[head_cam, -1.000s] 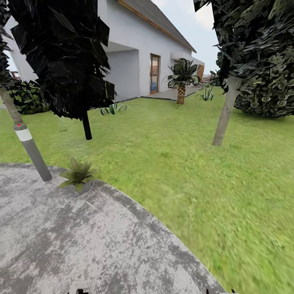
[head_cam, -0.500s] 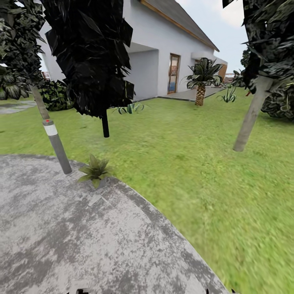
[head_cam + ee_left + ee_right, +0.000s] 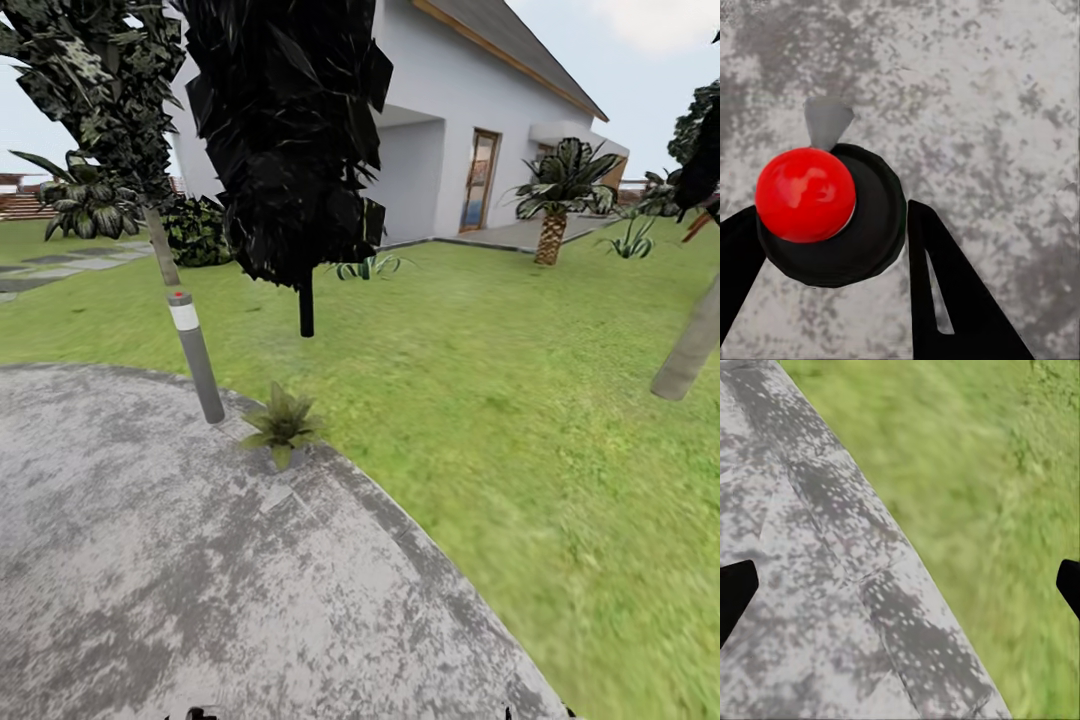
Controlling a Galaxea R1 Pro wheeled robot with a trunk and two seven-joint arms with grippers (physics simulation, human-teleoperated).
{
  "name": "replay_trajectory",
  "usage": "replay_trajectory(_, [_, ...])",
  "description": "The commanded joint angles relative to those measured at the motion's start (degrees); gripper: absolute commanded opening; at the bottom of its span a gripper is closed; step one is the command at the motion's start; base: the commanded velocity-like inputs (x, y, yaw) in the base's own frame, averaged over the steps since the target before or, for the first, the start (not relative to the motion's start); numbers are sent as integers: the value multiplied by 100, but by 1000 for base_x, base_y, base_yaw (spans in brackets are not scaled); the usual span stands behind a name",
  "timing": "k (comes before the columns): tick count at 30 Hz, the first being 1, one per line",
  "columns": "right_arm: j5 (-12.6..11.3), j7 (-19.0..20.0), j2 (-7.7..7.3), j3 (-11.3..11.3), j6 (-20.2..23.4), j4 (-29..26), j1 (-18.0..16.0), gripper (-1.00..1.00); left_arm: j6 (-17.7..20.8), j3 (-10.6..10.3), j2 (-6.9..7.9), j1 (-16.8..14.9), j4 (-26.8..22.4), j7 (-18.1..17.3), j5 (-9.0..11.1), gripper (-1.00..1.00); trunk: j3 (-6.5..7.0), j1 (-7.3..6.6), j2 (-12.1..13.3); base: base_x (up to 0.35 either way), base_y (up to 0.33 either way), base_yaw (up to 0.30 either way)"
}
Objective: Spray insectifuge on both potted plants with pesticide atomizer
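**Left gripper** (image 3: 832, 251): its fingers (image 3: 945, 300) press both sides of a dark round body with a red knob and a pale spout. We judge this to be the pesticide atomizer (image 3: 866, 225), seen end-on and held above the patio (image 3: 150, 560).

**Right gripper** (image 3: 900, 592): fingers spread wide, holding nothing.

**Target:** one potted plant (image 3: 281, 424) sits at the patio edge, just beside a bollard lamp (image 3: 196, 362).

**Handling:** we judge the bottle light, rigid and smooth, so likely to twist. Grip the body below the head, leaving the trigger free.

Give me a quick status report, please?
Right gripper open, empty. Left gripper around a black, red-topped object. One potted plant at patio edge, beside bollard lamp.
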Motion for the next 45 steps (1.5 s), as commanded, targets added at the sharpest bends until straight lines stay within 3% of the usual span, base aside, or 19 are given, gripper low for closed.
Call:
replay_trajectory(1, [62,-44,-2,-23,-11,7,-4,100,-16,-37,0,-4,6,-20,61,-100,-5,2,-2,296,184,273])
replay_trajectory(13, [62,-44,-2,-23,-11,7,-4,100,-16,-37,0,-4,6,-20,57,-100,-5,2,-2,296,182,235])
replay_trajectory(38, [62,-44,-2,-23,-11,14,-4,100,-16,-37,0,-4,6,-22,57,-100,-5,2,-2,307,30,5])
replay_trajectory(45, [62,-44,-2,-23,-11,14,-4,100,-16,-37,0,-4,6,-21,62,-100,-5,2,-2,70,-27,0])
